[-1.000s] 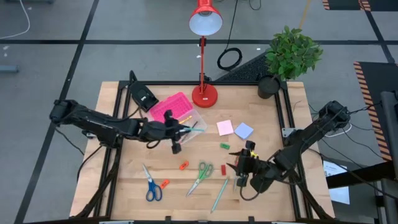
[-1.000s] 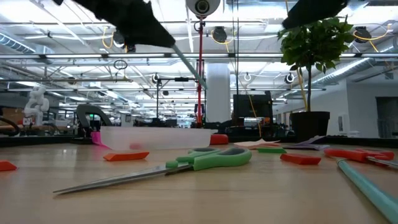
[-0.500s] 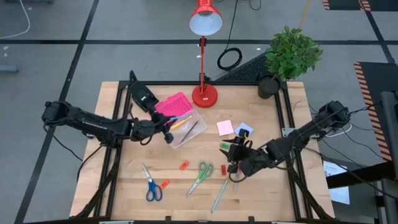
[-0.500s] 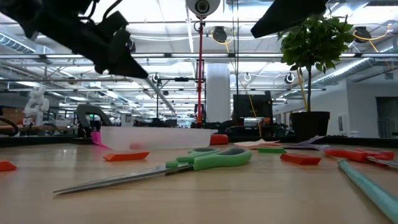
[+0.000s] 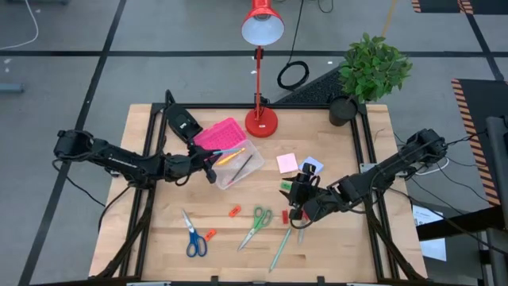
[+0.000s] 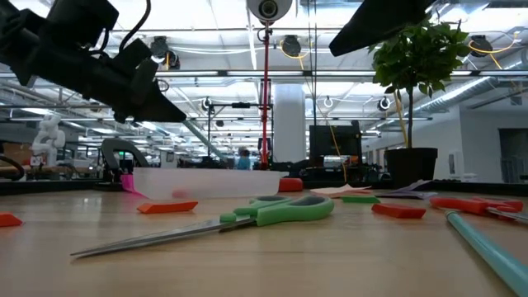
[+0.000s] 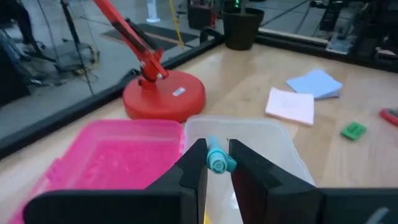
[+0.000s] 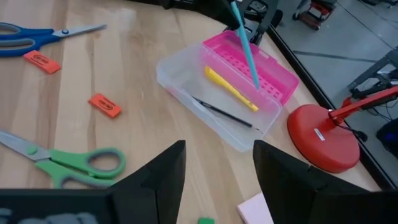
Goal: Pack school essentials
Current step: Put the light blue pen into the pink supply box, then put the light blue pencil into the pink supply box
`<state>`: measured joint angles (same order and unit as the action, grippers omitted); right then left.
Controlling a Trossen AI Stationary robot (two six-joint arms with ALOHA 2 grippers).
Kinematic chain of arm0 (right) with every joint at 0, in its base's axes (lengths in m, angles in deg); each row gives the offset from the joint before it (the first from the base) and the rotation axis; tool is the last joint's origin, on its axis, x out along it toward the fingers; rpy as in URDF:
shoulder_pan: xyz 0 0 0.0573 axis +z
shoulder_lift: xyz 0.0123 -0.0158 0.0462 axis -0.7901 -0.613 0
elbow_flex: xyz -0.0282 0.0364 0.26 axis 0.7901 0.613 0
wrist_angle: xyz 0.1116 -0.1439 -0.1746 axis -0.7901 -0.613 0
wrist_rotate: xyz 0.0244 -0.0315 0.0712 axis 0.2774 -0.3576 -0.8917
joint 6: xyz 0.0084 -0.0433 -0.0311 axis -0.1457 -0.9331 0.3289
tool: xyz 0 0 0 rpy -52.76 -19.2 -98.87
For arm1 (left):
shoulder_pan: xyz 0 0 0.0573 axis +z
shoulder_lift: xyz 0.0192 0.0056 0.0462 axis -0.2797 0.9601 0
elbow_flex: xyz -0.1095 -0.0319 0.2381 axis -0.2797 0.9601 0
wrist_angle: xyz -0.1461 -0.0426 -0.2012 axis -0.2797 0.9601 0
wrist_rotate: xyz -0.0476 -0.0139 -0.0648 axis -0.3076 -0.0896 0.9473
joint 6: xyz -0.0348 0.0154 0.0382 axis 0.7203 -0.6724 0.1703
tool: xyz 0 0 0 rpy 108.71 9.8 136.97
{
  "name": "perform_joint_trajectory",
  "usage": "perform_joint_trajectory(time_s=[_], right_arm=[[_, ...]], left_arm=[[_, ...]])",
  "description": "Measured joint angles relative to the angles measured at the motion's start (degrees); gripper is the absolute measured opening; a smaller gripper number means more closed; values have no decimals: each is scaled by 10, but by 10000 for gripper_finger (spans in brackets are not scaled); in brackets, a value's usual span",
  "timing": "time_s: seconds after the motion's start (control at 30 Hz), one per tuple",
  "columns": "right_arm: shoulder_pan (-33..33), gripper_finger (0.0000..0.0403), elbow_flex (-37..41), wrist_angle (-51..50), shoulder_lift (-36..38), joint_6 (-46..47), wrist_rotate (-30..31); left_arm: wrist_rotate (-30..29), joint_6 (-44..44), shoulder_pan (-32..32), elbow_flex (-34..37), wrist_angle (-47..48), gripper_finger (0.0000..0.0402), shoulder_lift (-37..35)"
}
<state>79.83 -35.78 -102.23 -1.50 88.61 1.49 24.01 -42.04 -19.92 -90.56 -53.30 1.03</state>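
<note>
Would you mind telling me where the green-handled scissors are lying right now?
In the high view, the green-handled scissors lie near the table's front centre, between an orange eraser on their left and a red eraser on their right.

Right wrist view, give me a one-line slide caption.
Open right gripper faces the clear box holding a yellow pen, teal pen poised above.

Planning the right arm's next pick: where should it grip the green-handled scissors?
Judging by the high view, grip the green-handled scissors at the neck where blades meet handles, coming straight down. They lie flat and closed, and the neck looks narrowest. The right hand, open, hovers just beside them.
</note>
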Motion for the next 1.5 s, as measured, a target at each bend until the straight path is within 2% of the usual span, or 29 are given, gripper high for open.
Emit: perform_joint_trajectory(time_s=[0.23,0.43,1.1,1.2,1.4,1.5], right_arm=[[-3,180,0,36,0,-33,-1],[-3,180,0,51,0,-45,-1],[-3,180,0,55,0,-54,-2],[-3,180,0,55,0,-54,-2],[-3,180,0,55,0,-55,-2],[-3,180,0,55,0,-54,-9]], left_arm=[[13,-18,-11,0,-77,63,66],[-18,-28,-12,-10,-78,63,113],[9,-38,4,-12,-78,65,168],[17,-39,4,-12,-76,85,168],[39,-4,4,-12,-58,162,163],[39,4,4,-12,-54,187,161]])
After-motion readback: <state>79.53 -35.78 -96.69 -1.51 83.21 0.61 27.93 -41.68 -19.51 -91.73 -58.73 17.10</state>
